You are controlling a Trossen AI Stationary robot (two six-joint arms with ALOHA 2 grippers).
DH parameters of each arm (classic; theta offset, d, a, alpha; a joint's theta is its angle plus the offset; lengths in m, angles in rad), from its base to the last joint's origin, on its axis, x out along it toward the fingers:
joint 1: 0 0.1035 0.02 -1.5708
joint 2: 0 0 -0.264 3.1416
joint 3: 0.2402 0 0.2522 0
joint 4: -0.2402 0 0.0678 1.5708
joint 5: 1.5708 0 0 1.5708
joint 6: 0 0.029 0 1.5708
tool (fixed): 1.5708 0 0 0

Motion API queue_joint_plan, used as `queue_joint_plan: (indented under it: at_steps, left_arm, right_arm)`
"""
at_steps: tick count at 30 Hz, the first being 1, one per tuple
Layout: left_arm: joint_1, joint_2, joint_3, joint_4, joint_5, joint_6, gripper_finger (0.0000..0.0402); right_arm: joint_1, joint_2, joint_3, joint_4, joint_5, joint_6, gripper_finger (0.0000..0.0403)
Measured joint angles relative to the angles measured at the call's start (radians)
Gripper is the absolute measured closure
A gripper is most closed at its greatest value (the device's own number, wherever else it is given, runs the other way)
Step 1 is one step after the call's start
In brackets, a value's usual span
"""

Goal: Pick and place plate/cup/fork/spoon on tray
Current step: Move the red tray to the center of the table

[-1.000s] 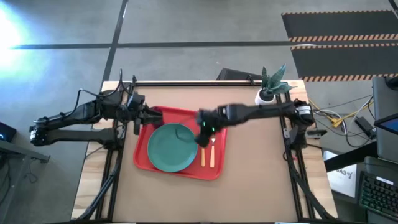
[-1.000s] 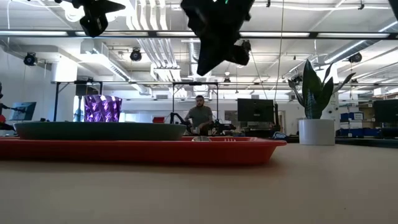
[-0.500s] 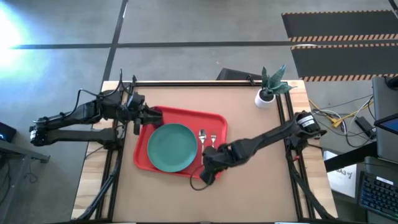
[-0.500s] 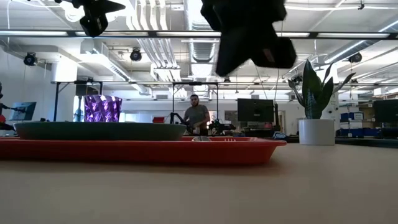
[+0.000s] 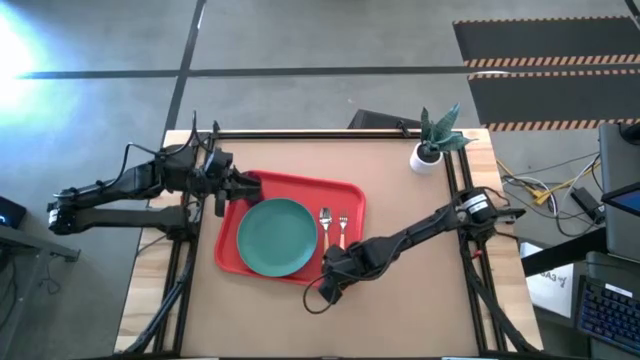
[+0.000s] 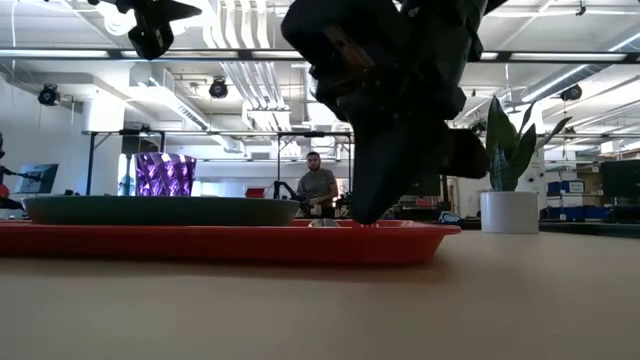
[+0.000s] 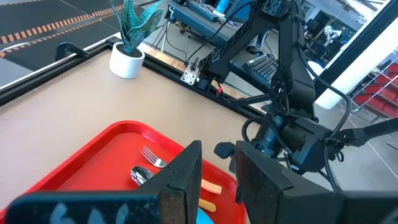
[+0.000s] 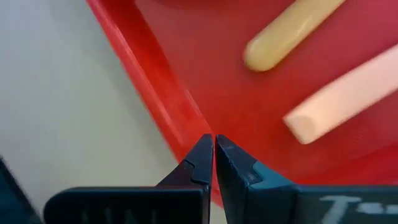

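Tray [image 5: 345,195] carries plate [image 5: 276,236], cup [image 6: 165,174], fork [image 5: 342,230] and spoon [image 5: 325,222]. Right gripper [image 8: 214,153] is clenched empty, low at the tray's near rim just below the handles; judged risk: nudging the tray. Left gripper [image 7: 214,180] hangs released above the cup.

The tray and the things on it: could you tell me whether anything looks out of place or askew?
Nothing stands out. The tray holds the plate, spoon and fork lying flat and parallel; the cup stands upright. The right claw, shut, hangs at the tray's near edge.

Brown table [image 5: 400,300] carries the tray [image 5: 340,194] and, seemingly, a potted plant [image 5: 430,150].
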Motion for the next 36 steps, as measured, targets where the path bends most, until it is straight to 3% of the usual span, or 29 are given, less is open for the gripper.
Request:
queue_joint_plan:
  at_steps: [10,22,36]
  left_arm:
    - [0.0,0.004,0.0,0.002,0.0,0.0,0.0322]
    - [0.0,0.004,0.001,0.001,0.0,0.0,0.0322]
    - [0.0,0.005,0.001,0.002,0.0,0.0,0.0322]
  right_arm:
    - [0.022,0.039,0.001,0.003,-0.08,0.014,0.0394]
    - [0.023,0.014,0.0,-0.291,-0.126,-0.012,0.0394]
    - [0.022,-0.021,-0.002,-0.501,-0.116,-0.044,0.0394]
